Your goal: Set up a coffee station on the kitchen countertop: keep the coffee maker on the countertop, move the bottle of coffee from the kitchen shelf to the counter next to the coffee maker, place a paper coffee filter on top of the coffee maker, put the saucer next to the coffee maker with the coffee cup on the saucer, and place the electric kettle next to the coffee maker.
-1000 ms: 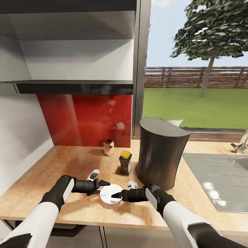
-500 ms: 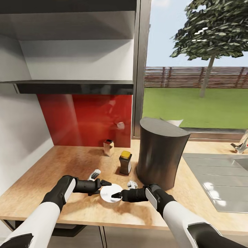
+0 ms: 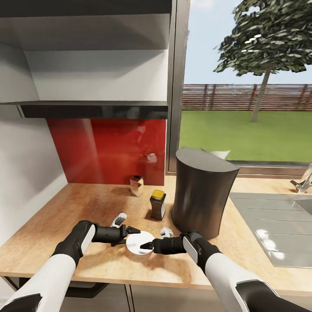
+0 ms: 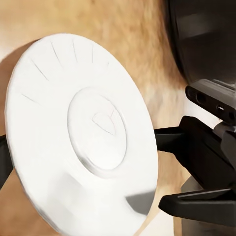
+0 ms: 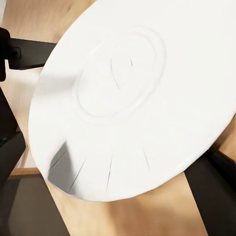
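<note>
- saucer [image 3: 139, 242] sits low over the front of the countertop [image 3: 86, 203], between the two grippers, just in front-left of the coffee maker [image 3: 201, 193]; head view can't show whether it rests on the wood or is lifted
- left gripper [image 3: 128, 230] at the saucer's left rim, right gripper [image 3: 146, 247] at its front-right edge; both sets of fingertips overlap the rim in head view
- left wrist view: saucer [image 4: 81, 137] face-on, tilted, with the opposing right gripper's black fingers [image 4: 196, 206] behind its far edge; coffee maker body [image 4: 206, 39] dark at the corner, cut by the frame
- right wrist view: saucer [image 5: 137, 93] covers most of the frame, a black finger [image 5: 211, 187] under its rim, left gripper's dark finger [image 5: 29, 51] on the far side
- jaws of both look spread across the saucer edge, but the actual pad contact is hidden by the plate; can't tell for either if it's clamped or loose
- bottle of coffee [image 3: 157, 204] stands on the counter just left of the coffee maker
- small white piece [image 3: 216, 152] pokes out behind the coffee maker top, mostly hidden; can't identify
- small metallic container [image 3: 137, 185] near the red backsplash [image 3: 108, 147]
- white handled objects [image 3: 118, 219] and [image 3: 165, 232] partly hidden behind the grippers; unclear what they are
- sink [image 3: 277, 229] cut off at the right edge
</note>
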You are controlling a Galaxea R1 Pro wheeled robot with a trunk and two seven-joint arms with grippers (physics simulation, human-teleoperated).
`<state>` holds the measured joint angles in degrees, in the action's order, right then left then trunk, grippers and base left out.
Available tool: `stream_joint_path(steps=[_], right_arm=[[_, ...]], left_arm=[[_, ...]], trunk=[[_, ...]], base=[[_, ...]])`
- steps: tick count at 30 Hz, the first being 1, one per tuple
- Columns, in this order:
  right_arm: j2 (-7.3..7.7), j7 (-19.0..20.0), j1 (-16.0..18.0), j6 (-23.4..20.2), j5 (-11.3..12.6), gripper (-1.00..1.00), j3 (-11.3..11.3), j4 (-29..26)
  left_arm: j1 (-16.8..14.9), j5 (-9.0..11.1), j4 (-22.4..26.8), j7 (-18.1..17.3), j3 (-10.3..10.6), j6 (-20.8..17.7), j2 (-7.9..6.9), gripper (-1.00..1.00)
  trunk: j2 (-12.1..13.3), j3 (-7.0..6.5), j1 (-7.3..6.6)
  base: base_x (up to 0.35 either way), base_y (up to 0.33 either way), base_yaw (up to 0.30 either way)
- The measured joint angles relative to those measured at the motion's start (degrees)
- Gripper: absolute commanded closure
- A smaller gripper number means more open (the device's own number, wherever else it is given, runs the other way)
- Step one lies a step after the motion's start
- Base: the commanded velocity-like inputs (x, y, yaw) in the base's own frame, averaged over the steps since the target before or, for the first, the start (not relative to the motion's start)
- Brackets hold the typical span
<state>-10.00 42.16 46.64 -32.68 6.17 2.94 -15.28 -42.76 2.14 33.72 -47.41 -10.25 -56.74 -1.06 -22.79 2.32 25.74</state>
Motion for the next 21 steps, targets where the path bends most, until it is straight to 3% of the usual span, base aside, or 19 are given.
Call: stream_joint_path(steps=[21], right_arm=[[0.00, 0.0, 0.0, 0.0, 0.0, -1.00, 0.0, 0.0]], left_arm=[[0.0, 0.0, 0.0, 0.0, -0.2, 0.0, 0.03, -1.00]], trunk=[[0.0, 0.00, 0.00]], base=[[0.000, 0.000, 0.000]])
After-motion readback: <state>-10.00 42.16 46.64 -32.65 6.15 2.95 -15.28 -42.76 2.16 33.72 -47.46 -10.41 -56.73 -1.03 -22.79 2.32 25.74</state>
